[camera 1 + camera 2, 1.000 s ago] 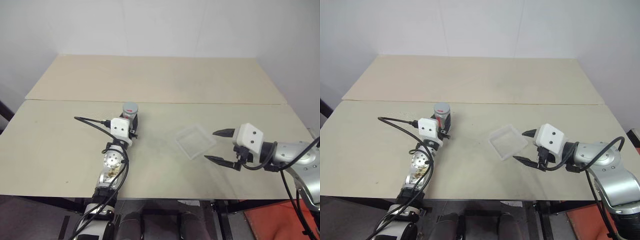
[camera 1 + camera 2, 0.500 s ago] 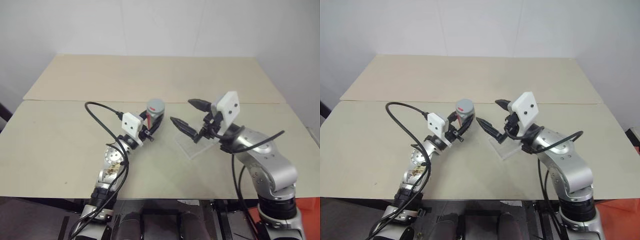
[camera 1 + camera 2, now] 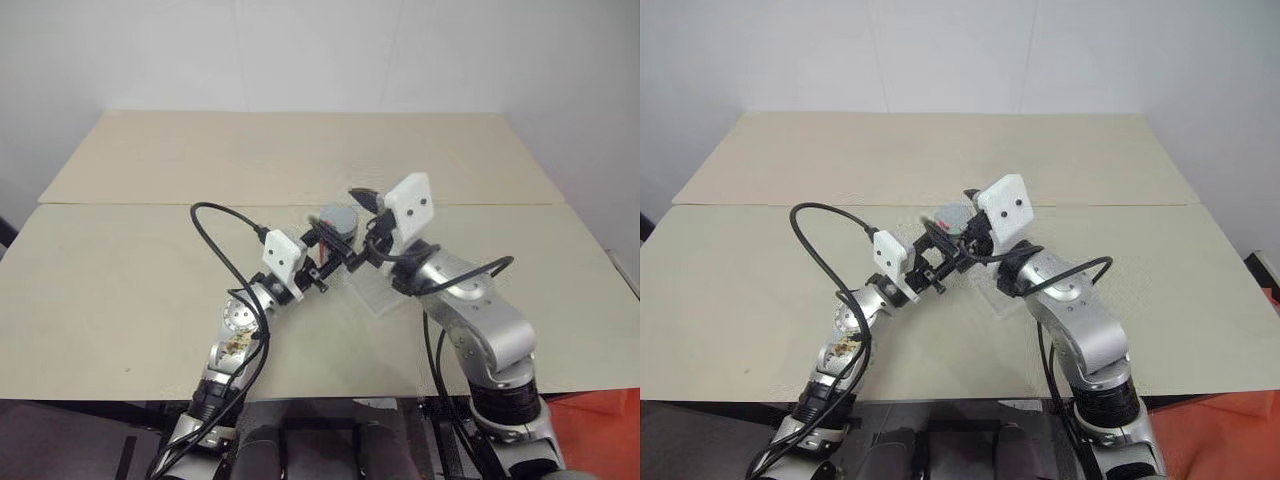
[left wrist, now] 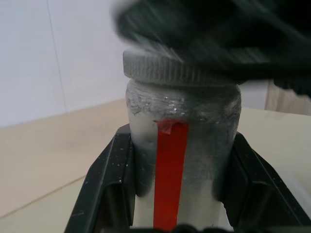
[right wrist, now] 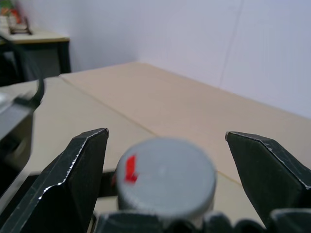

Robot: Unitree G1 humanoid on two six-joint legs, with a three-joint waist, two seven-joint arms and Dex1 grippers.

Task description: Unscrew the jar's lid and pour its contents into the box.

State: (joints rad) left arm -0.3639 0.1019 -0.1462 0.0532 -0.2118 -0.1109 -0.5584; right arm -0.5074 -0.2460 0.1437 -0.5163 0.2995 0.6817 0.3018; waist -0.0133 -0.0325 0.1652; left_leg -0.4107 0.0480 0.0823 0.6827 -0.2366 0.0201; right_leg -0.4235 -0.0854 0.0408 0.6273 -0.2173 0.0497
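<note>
Left claw (image 4: 177,194) grips jar (image 4: 182,145); right claw (image 5: 165,165) gapes astride lid (image 5: 165,177).

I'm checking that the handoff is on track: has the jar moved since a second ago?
Yes. The jar, clamped in the left gripper, has travelled toward the robot's right across the table, ending beside the box.

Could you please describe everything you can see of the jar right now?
The jar is a small silvery-grey cylinder with a vertical red stripe, held upright above the table in the shut left end effector. Its ridged grey lid, bearing a small red mark, is on. The open right end effector straddles the lid without gripping it.
</note>
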